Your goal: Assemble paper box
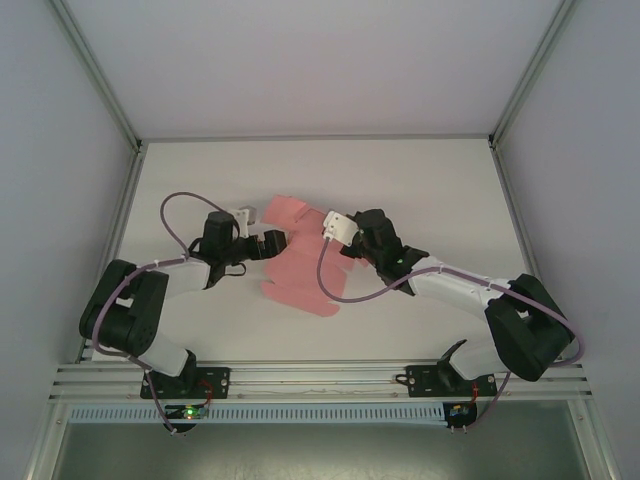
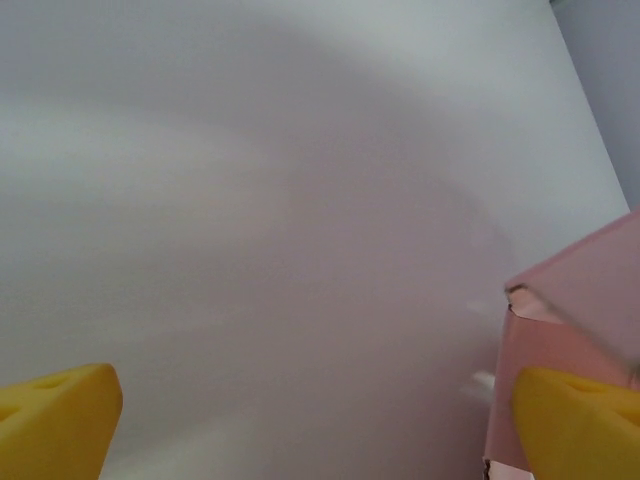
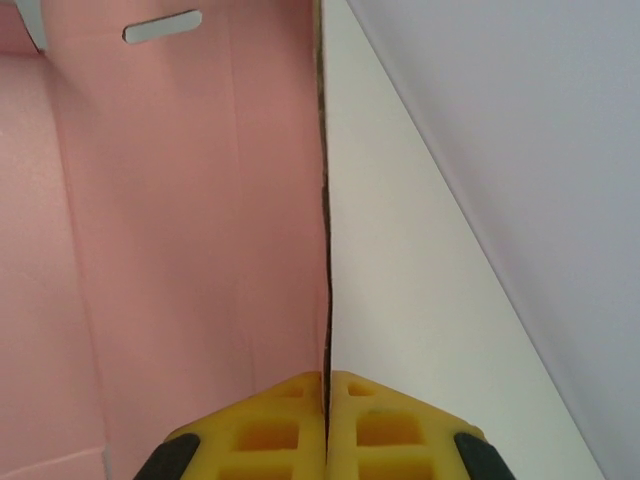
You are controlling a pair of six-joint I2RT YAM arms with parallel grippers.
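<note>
1. Lying near the middle of the white table [image 1: 430, 190], the paper box [image 1: 300, 270] is a salmon-pink die-cut sheet, mostly flat, between the two grippers. Its surface is plain pink card in all views.
2. Seen from above, the left gripper [image 1: 268, 240] sits at the sheet's left edge and the right gripper [image 1: 330, 238] at its upper right. The wrist housings cover the fingertips there, so that view does not settle how the jaws stand.
3. The right wrist view does: the right gripper [image 3: 327, 400] has its yellow pads [image 3: 275, 432] pressed together on the thin edge of the paper box [image 3: 190, 250], a panel seen edge-on as a dark line running up from between them. It also shows a narrow cut slot [image 3: 162, 26] near the top of the card.
4. The left wrist view shows the left gripper [image 2: 318, 415] with its jaws spread wide and nothing between them but bare table [image 2: 250, 200]. A raised corner of the paper box [image 2: 570, 310] stands at the right, just behind the right-hand pad; whether pad and card touch cannot be told.
5. Both wrist views cut the sheet off at their borders, and the left one is soft and blurred.
6. A small green light [image 1: 190, 410] glows at the left arm's base.
</note>
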